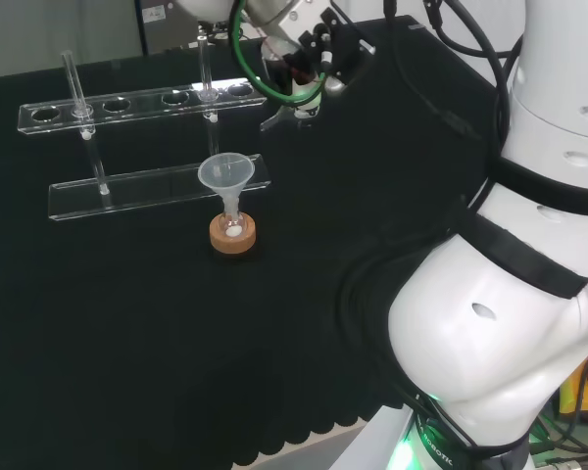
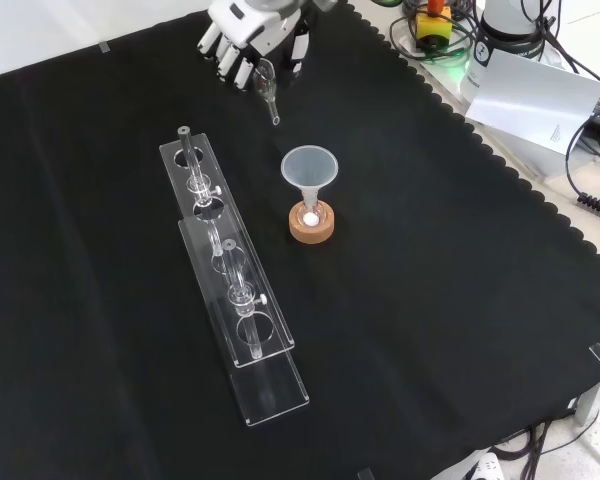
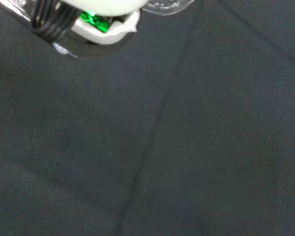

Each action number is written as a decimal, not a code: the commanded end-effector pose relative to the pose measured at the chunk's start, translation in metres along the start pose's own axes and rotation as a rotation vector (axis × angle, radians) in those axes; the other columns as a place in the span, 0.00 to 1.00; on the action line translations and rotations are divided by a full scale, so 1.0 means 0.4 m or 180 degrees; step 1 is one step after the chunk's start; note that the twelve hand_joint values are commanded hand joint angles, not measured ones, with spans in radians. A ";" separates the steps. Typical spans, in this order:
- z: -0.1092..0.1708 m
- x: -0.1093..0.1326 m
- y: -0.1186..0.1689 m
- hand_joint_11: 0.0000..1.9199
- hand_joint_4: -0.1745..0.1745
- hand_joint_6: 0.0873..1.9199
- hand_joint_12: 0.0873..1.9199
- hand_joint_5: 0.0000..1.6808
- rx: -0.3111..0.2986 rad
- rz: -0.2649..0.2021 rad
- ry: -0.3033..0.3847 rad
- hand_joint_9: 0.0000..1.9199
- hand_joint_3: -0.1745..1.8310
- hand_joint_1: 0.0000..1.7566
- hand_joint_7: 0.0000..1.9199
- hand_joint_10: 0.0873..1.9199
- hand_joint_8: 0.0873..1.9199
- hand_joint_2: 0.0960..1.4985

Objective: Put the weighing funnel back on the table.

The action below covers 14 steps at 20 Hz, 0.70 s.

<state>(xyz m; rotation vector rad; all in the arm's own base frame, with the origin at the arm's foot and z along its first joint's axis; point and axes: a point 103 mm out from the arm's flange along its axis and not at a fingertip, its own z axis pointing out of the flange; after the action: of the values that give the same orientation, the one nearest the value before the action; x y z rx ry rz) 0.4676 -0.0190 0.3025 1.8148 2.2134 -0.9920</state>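
Note:
The hand (image 2: 246,42) hovers at the far edge of the black cloth in the front view, fingers curled round the weighing funnel (image 2: 268,88), a small clear piece whose short stem points down and toward the big funnel. In the head view the hand (image 1: 312,61) is at the top centre, and the weighing funnel (image 1: 279,117) juts out below it, above the cloth. In the wrist view a white part of the hand (image 3: 108,14) and a clear rim of the weighing funnel (image 3: 166,6) show over bare cloth.
The big funnel (image 2: 309,168) stands mouth up in a small flask on a cork ring (image 2: 311,226), a short way in front of the hand. A clear test tube rack (image 2: 225,270) with a few tubes lies to its left in the front view. Papers and cables lie past the cloth's right edge.

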 end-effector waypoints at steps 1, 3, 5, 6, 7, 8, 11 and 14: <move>0.075 -0.052 0.017 0.21 1.00 0.56 0.65 0.63 0.0019 0.0045 0.0408 0.46 0.48 0.60 0.35 0.23 0.32 0.43; 0.102 -0.066 0.022 0.21 1.00 0.56 0.65 0.63 0.0044 0.0057 0.0459 0.46 0.48 0.60 0.35 0.23 0.33 0.43; 0.123 -0.072 0.026 0.21 1.00 0.56 0.65 0.63 0.0042 0.0049 0.0498 0.46 0.48 0.60 0.35 0.23 0.33 0.43; 0.132 -0.072 0.029 0.21 1.00 0.56 0.65 0.63 0.0060 0.0049 0.0520 0.46 0.48 0.60 0.35 0.23 0.33 0.43; 0.142 -0.072 0.031 0.21 1.00 0.56 0.65 0.63 0.0067 0.0049 0.0547 0.46 0.48 0.60 0.35 0.23 0.33 0.43; 0.153 -0.071 0.034 0.21 1.00 0.56 0.65 0.63 0.0065 0.0051 0.0594 0.46 0.48 0.60 0.35 0.23 0.33 0.43; 0.194 -0.077 0.042 0.22 1.00 0.56 0.65 0.63 0.0075 0.0035 0.0683 0.46 0.48 0.60 0.35 0.23 0.33 0.43; 0.230 -0.056 0.052 0.22 1.00 0.56 0.65 0.63 0.0134 0.0132 0.0761 0.46 0.48 0.60 0.36 0.23 0.33 0.43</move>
<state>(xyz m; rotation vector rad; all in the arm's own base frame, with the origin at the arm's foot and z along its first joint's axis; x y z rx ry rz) 0.4697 -0.0789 0.2555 2.0135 2.3031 -0.8686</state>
